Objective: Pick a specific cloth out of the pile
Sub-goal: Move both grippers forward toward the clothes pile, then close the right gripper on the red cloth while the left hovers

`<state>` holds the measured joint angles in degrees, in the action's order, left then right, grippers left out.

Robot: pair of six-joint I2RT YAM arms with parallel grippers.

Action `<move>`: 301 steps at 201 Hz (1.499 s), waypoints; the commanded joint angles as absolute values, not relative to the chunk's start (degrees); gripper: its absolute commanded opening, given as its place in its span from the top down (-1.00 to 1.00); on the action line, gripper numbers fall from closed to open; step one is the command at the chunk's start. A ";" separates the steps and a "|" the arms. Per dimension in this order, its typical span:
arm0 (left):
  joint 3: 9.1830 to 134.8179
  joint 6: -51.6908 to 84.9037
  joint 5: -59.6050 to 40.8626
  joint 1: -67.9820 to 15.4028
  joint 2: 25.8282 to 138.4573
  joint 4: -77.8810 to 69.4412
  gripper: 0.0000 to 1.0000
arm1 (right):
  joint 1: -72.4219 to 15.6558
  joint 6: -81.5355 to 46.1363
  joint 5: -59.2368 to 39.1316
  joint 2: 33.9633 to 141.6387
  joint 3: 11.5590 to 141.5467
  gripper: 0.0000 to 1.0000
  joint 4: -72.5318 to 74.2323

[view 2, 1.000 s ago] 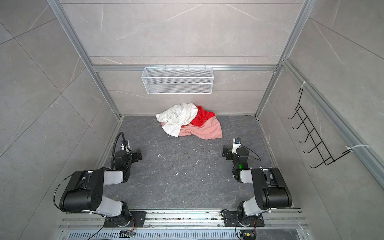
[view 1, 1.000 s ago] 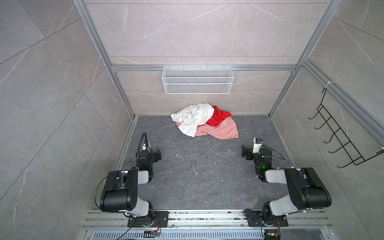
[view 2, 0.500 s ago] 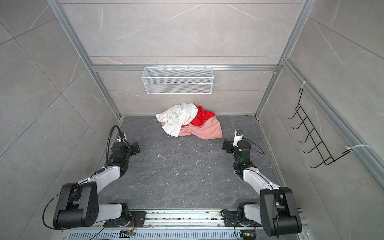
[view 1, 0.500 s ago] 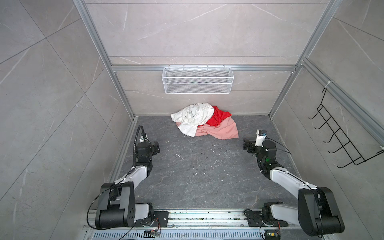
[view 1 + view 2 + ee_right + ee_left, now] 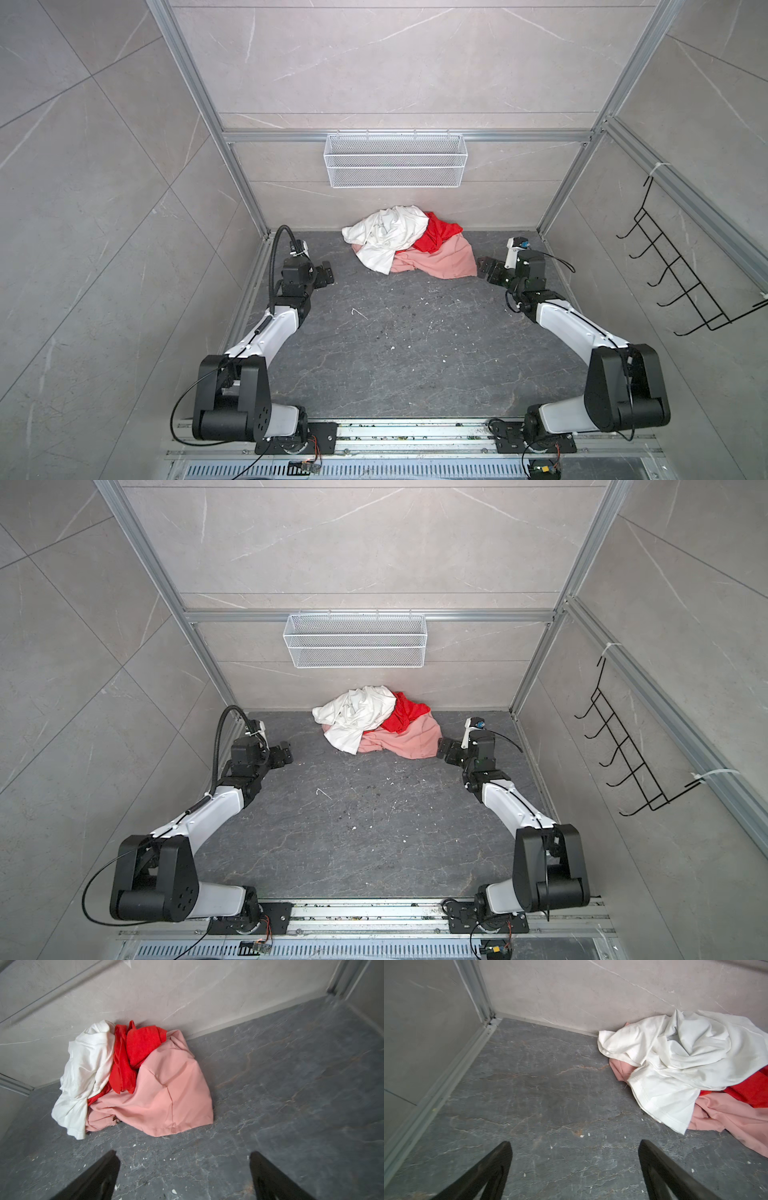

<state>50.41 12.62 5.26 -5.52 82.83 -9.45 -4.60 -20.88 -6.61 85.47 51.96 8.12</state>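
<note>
Grey marbled floor (image 5: 395,353), strewn with pale specks (image 5: 358,312), otherwise bare between robot and heap. Stretched forward now: left arm (image 5: 274,332) and right arm (image 5: 573,328), out of the folded crouch of a second ago. Brought close to the heap by that reach, so the approach is still under way and the grasp not yet begun.

Hung at far right, well apart from the work: black rack (image 5: 685,282). Mounted on the back wall (image 5: 395,62), above the heap: white mesh basket (image 5: 395,166), seemingly holding nothing, though hard to tell through the mesh.

Slumped at the foot of that wall: pile (image 5: 409,245) of three cloths. Spread lowest and widest, toward the right: pink cloth (image 5: 444,262). Draped over the left half: white cloth (image 5: 386,237). Wedged between them near the top, only partly showing: red cloth (image 5: 438,235), the one wanted. Overlapped by white on one flank and bedded in pink below, so likely to drag both along if pulled low.

Poised near the pink hem: right gripper (image 5: 488,268), jaws spread wide, nothing between them. Farther off, short of the white cloth: left gripper (image 5: 324,274), jaws likewise spread and empty.
</note>
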 commanded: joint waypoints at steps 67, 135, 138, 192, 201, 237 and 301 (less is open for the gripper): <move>66.57 21.32 -7.81 -7.80 98.34 -3.93 -0.89 | -5.45 -30.98 -18.05 105.28 71.41 -0.96 7.52; 72.64 24.26 -15.50 -8.99 105.11 -7.18 -0.89 | -5.22 -36.51 -25.12 114.90 82.81 -0.86 8.97; 72.87 24.33 -15.85 -9.04 105.39 -7.25 -0.89 | -5.19 -36.90 -25.67 115.30 83.37 -0.82 9.07; 75.47 24.65 -19.97 -9.56 107.90 -8.88 -0.88 | -3.75 -43.08 -30.23 121.98 90.30 -0.52 11.47; 75.97 24.70 -20.50 -9.58 108.33 -8.75 -0.88 | -3.53 -43.55 -30.40 122.58 91.20 -0.52 11.51; 77.47 25.78 -21.49 -9.84 109.92 -8.85 -0.87 | -3.22 -47.04 -29.13 125.23 92.30 -0.49 15.09; 79.21 26.97 -22.09 -10.32 111.77 -8.83 -0.87 | -3.16 -51.92 -27.63 130.65 96.43 -0.28 19.42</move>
